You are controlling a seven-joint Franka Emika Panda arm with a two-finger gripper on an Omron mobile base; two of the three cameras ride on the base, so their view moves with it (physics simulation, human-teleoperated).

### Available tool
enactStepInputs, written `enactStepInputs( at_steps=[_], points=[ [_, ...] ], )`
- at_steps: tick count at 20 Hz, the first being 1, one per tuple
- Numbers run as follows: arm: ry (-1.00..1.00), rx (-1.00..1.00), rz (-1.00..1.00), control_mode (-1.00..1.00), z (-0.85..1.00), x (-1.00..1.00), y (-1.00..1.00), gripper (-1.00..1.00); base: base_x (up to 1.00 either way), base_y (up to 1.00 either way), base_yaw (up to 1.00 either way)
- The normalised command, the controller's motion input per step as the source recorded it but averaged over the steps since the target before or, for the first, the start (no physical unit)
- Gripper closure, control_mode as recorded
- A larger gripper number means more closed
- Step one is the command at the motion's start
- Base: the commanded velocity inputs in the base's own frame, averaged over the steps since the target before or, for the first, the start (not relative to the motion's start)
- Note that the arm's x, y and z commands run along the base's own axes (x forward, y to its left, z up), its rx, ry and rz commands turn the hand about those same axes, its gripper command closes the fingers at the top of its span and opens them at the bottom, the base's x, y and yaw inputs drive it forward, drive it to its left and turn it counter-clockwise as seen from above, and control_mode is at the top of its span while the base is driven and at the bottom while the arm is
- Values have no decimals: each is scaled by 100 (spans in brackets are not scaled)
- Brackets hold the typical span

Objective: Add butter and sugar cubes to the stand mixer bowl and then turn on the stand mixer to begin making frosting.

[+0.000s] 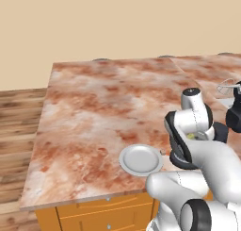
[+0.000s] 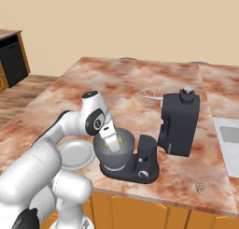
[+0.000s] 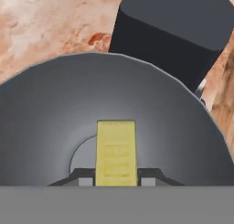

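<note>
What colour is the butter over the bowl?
Pale yellow; the butter shows best in the hand view.

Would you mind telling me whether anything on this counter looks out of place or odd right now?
Nothing looks spilled or damaged. The stand mixer has its head tilted back, whisk raised clear of the stand mixer bowl, which suits loading. The pincer holds the butter over the bowl. A small round speck lies near the counter's front edge.

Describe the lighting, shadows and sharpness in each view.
Left base view: flat, even light, the plate casting barely any shadow. Right base view: soft shading inside the stand mixer bowl, no glare on the black stand mixer. Hand view: close and slightly soft, the bowl wall graded grey around the butter between the gripper fingertips.
</note>
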Motion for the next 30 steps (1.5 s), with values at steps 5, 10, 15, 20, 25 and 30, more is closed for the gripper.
enactStepInputs(
  at_steps=[5, 10, 15, 20, 25, 30],
  points=[
    [11, 0, -2, -100, -28, 26, -13, 100, 0, 0, 0],
    [7, 0, 0, -100, -29, 16, 0, 100, 0, 0, 0],
    [4, 0, 0, -100, -32, 8, 0, -100, 0, 0, 0],
    [-4, 0, 0, -100, -11, 0, 0, -100, 0, 0, 0],
    [-9, -1, 0, -100, 1, 0, 15, -100, 0, 0, 0],
    [-11, -3, 0, -100, 19, -8, 14, -100, 0, 0, 0]
  ],
)
